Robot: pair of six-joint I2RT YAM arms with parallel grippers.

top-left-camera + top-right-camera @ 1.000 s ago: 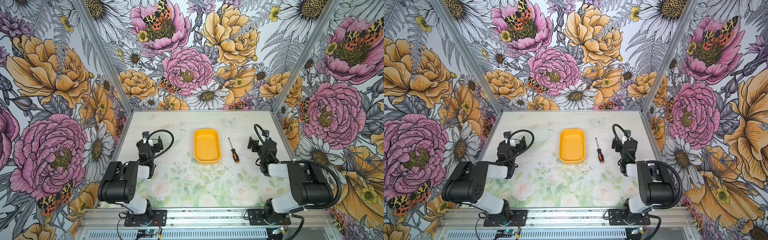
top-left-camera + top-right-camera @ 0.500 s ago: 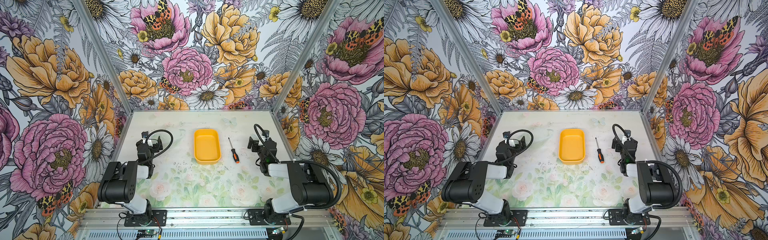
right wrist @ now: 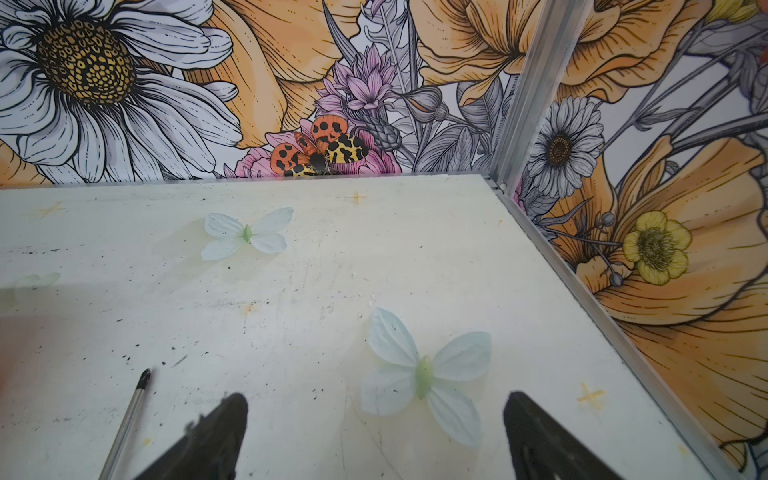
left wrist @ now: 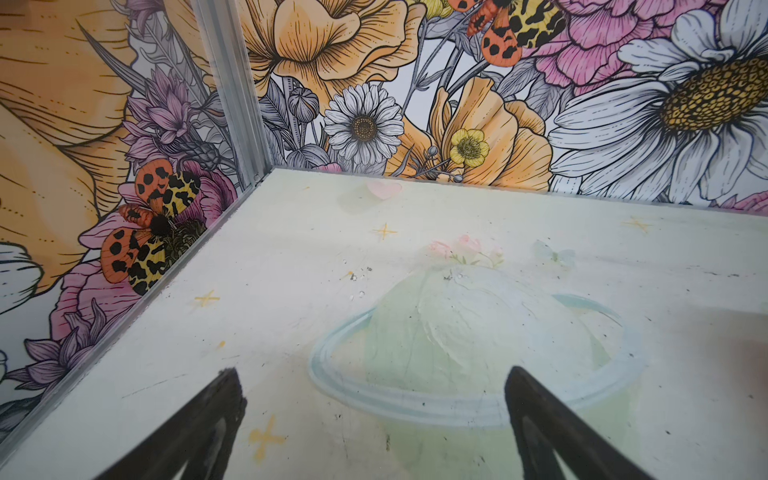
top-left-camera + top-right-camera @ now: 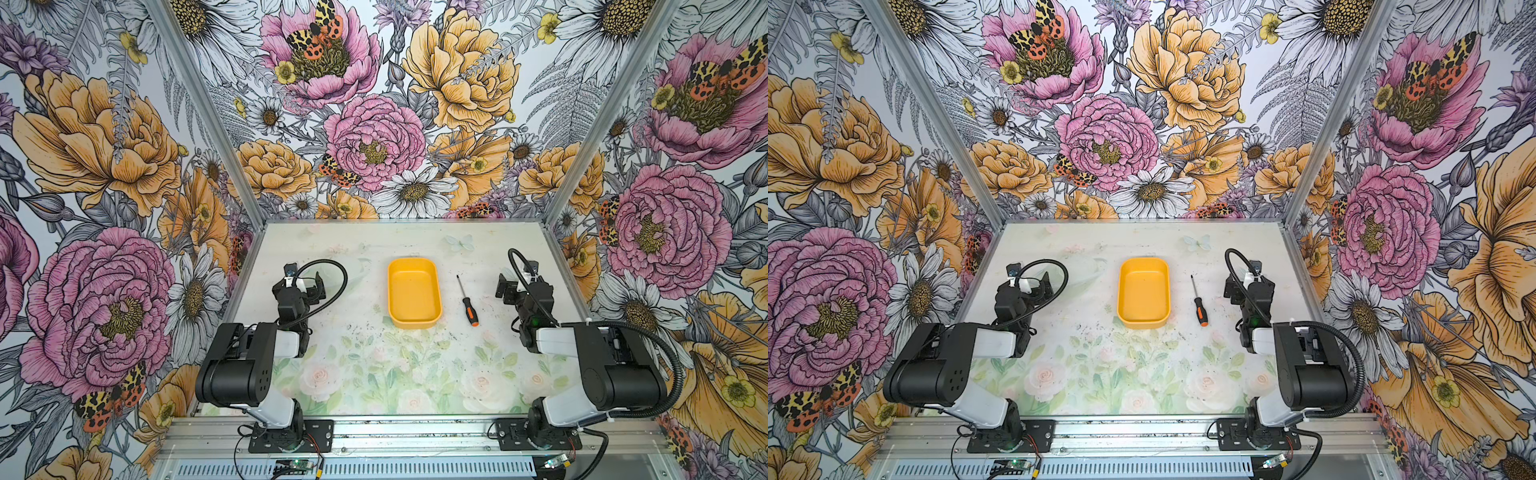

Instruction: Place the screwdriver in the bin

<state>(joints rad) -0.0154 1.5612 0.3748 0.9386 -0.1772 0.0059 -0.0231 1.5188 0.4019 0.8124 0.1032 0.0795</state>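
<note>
The bin (image 5: pixel 415 324) (image 5: pixel 1143 324), a shallow yellow-orange tray with nothing in it, sits on the table's middle in both top views. Just right of it the screwdriver (image 5: pixel 465 299) (image 5: pixel 1198 301) lies flat, its metal tip pointing to the back wall and its black and orange handle towards the front. My right gripper (image 5: pixel 519 282) (image 3: pixel 376 398) stands open to the right of the screwdriver, apart from it. The right wrist view shows only the thin shaft (image 3: pixel 129 415) beside one finger. My left gripper (image 5: pixel 303 279) (image 4: pixel 372 374) is open and holds nothing, left of the bin.
Patterned walls with metal corner posts (image 4: pixel 232 91) (image 3: pixel 536 83) close the table at the back and on both sides. Both arm bases (image 5: pixel 286 436) (image 5: pixel 540 436) sit on the front rail. The table print shows flat butterflies (image 3: pixel 424 374).
</note>
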